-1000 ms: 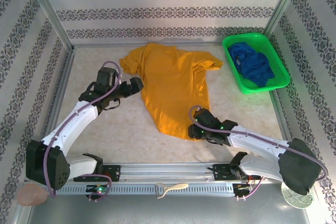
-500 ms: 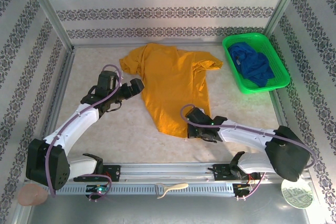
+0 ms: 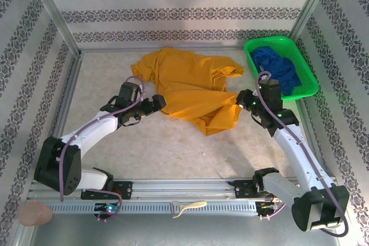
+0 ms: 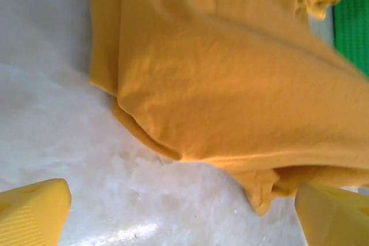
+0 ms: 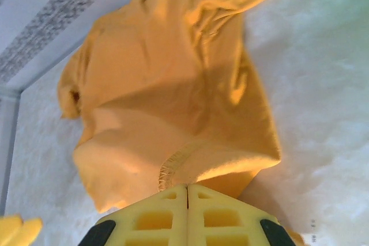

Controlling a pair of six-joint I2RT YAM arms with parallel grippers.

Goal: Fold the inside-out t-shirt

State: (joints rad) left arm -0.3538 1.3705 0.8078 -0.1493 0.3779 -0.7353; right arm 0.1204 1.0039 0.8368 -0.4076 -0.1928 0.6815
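Observation:
The mustard-yellow t-shirt [image 3: 187, 82] lies crumpled at the middle back of the table, plain face showing. Its lower part is pulled up and over to the right. My right gripper [image 3: 241, 103] is shut on the stitched hem [image 5: 173, 165], and the cloth hangs from the closed fingertips [image 5: 187, 191] in the right wrist view. My left gripper [image 3: 159, 103] sits low at the shirt's left edge. It is open wide, with a fingertip [image 4: 34, 211] at each lower corner of the left wrist view. Bare table and a drooping fold of the t-shirt [image 4: 230, 102] lie ahead of it.
A green basket [image 3: 255, 72] at the back right holds a deep-blue cloth [image 3: 279, 70], close behind the right gripper. Metal frame rails and patterned walls close in the table. A cream tool [image 3: 187, 207] lies on the near rail.
The right gripper has carried the hem from the front of the table up and to the right, folding the lower shirt over. The left gripper has slid right to the shirt's edge.

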